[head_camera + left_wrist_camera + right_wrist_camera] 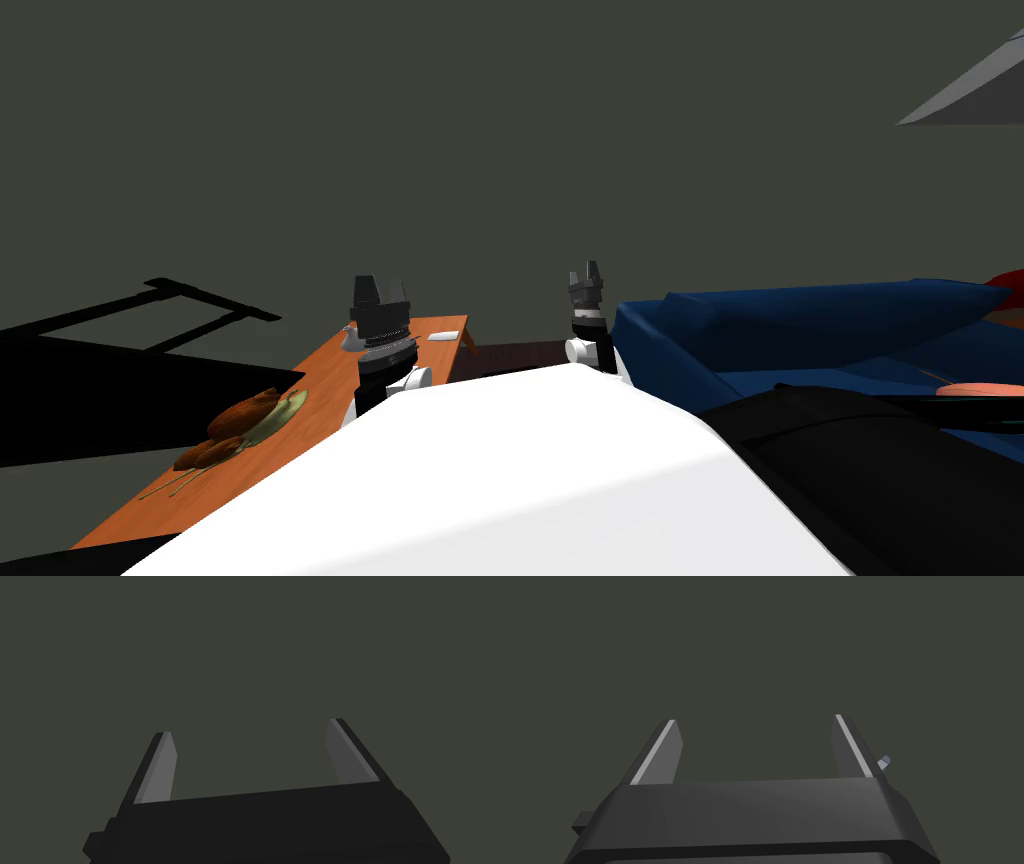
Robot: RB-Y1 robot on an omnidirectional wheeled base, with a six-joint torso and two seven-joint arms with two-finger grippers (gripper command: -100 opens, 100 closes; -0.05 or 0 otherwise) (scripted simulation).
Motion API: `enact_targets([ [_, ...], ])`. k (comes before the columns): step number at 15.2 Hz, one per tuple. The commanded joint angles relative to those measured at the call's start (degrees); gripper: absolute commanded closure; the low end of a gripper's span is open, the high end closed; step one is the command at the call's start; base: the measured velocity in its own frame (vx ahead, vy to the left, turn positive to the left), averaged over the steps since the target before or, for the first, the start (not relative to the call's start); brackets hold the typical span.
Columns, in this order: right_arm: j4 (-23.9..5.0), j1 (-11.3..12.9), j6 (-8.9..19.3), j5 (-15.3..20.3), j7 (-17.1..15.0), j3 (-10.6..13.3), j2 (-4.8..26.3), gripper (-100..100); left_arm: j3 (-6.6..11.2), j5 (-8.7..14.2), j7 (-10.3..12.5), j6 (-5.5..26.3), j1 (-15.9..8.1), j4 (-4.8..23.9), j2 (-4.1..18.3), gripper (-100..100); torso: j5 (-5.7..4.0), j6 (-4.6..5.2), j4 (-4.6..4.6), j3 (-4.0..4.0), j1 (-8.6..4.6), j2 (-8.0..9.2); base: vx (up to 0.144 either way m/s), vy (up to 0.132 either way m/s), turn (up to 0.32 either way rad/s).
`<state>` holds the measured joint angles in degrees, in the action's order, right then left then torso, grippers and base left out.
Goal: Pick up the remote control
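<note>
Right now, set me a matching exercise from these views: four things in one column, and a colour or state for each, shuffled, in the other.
Things:
1. remote
2. sofa
3. food
4. left gripper

Colour or state:
A. blue
B. open
C. white
D. brown

Pairs: 1-C, 2-A, 3-D, 4-B.
</note>
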<state>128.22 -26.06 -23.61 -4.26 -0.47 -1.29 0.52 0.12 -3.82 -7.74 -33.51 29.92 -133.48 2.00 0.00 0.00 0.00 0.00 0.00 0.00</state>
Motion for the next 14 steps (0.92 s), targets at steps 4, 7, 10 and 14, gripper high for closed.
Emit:
enact_targets([
  [4,0.00,0.01,0.00,0.00,0.00,0.00,0.00,0,0.62,2.38,-0.94,4.61,-0.80,2.53,5.33,-100,-0.01,0.01,0.03,0.08,-0.08,0.15,-0.046,-0.025,-0.006],
  [7,0.00,0.01,0.00,0.00,0.00,0.01,0.00,0,0.85,3.30,-1.31,6.36,-1.10,3.54,6.86,-100,-0.02,0.01,0.06,0.16,-0.10,0.29,-0.070,-0.028,-0.007],
  [10,0.00,0.01,0.00,0.00,0.00,0.00,0.00,0,1.40,5.49,-2.19,10.15,-1.88,6.03,10.15,-100,-0.01,0.01,0.05,0.14,-0.08,0.25,-0.060,-0.025,-0.014],
  [14,0.00,0.01,0.00,0.00,0.00,0.01,0.00,0,2.05,8.14,-3.26,14.47,-2.86,9.14,13.67,-100,-0.03,0.01,0.05,0.14,-0.13,0.25,-0.059,-0.036,-0.019],
])
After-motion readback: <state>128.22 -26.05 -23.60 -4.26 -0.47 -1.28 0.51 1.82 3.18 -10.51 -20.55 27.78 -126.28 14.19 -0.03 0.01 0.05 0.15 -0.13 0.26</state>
